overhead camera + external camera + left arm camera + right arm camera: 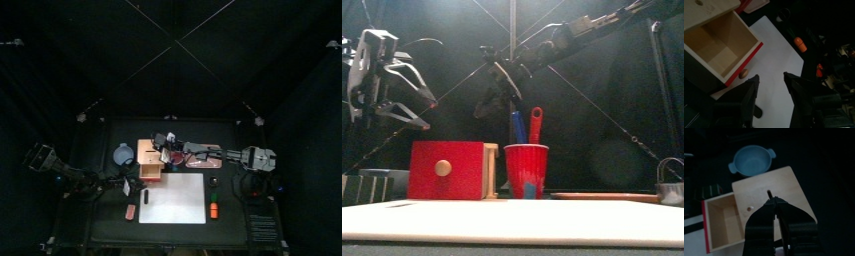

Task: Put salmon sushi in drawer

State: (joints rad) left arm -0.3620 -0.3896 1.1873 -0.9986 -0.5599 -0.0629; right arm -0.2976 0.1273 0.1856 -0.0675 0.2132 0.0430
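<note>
Hovering wide open, empty: left hand (pixel 771 92), just beside the pulled-out red-fronted pale wooden drawer (pixel 721 42). Lying beyond the fingertips just off the white mat's left edge: small reddish-pink oblong salmon sushi (pixel 819 70). Pending: reaching and grasping. Hanging pinched shut above the drawer: right hand (pixel 774 208).

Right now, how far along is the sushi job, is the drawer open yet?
Done: the drawer is pulled open and looks empty inside. In hand: nothing; the left gripper hangs open just off the drawer's knob, and the right gripper sits shut above the drawer unit. Left: the salmon sushi lies on the table beside the white mat, to be picked up, dropped in, and the drawer closed.
</note>
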